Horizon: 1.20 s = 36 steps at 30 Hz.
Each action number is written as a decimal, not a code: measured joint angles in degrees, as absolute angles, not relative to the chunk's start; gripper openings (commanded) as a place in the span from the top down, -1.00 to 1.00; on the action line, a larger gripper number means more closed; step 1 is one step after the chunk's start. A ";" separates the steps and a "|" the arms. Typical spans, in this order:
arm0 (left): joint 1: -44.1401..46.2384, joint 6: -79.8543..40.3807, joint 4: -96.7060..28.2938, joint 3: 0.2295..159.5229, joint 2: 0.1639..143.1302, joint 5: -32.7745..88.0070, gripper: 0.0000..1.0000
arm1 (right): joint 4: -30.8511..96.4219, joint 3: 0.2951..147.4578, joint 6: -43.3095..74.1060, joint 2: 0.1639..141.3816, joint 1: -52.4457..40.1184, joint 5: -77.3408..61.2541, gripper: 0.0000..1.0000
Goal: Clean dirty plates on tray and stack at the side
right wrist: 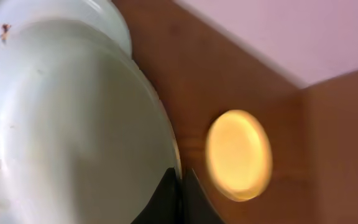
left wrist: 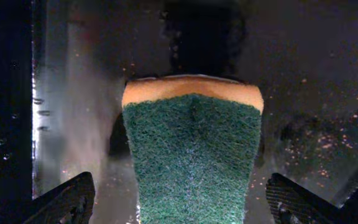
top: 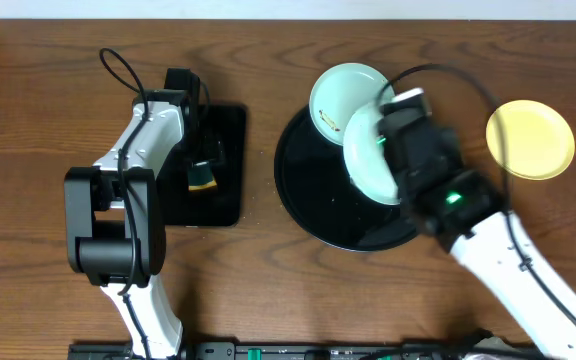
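At the right gripper (top: 388,138), notes jaws pressed together on the rim of the held mint plate (top: 371,160), pinching it. Sees that plate tilted over the upper part of the round black tray (top: 308,190), overlapping the second mint plate (top: 343,90) in the overhead view. Places the second mint plate across the tray's upper rim, partly over the tray and partly past it. Records small brown smudges near its edge. Confirms from the right wrist view the pinch on the held plate's rim and a brown speck on the plate behind.

Locates the yellow plate (top: 530,138) flat on the table (top: 28,200), right of the round tray and well apart from it.

At the left gripper (top: 203,160), finds fingers (left wrist: 67,199) on either side of a sponge (left wrist: 191,155), green scouring face toward the wrist camera, yellow layer at its far end. Cannot tell whether gripped or loose, any contact lying below the picture's edge. Places gripper and sponge over the rectangular black tray (top: 230,125), glossy and speckled.

Counts three plates (two mint, one yellow), two trays, one sponge.
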<state>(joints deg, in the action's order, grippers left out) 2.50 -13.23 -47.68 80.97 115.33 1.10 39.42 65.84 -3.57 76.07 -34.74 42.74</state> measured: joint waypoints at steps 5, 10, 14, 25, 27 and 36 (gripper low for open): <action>2.50 -13.23 -47.68 80.97 115.33 1.10 -0.77 | 35.09 65.84 -9.02 78.76 -47.29 61.08 0.98; 2.50 -13.23 -47.70 80.97 115.33 1.10 -0.77 | 33.89 65.84 -11.84 82.08 -53.65 69.08 0.98; 2.50 -13.23 -47.70 80.97 115.33 1.10 -0.77 | 32.18 65.84 -12.60 83.64 -53.80 70.54 0.98; 2.50 -13.23 -47.64 80.97 115.33 1.08 -0.77 | 27.40 65.84 -1.61 83.99 -24.60 26.41 0.98; 2.50 -13.23 -47.68 80.97 115.33 1.10 -0.77 | 25.82 65.87 0.43 84.01 -14.31 18.04 0.98; 2.50 -13.23 -47.64 80.97 115.33 1.10 -0.77 | 17.52 65.89 3.55 85.43 24.73 4.23 0.98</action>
<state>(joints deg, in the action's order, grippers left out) 2.50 -13.23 -47.64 80.97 115.33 1.10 17.52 65.89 3.55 85.43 24.73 4.23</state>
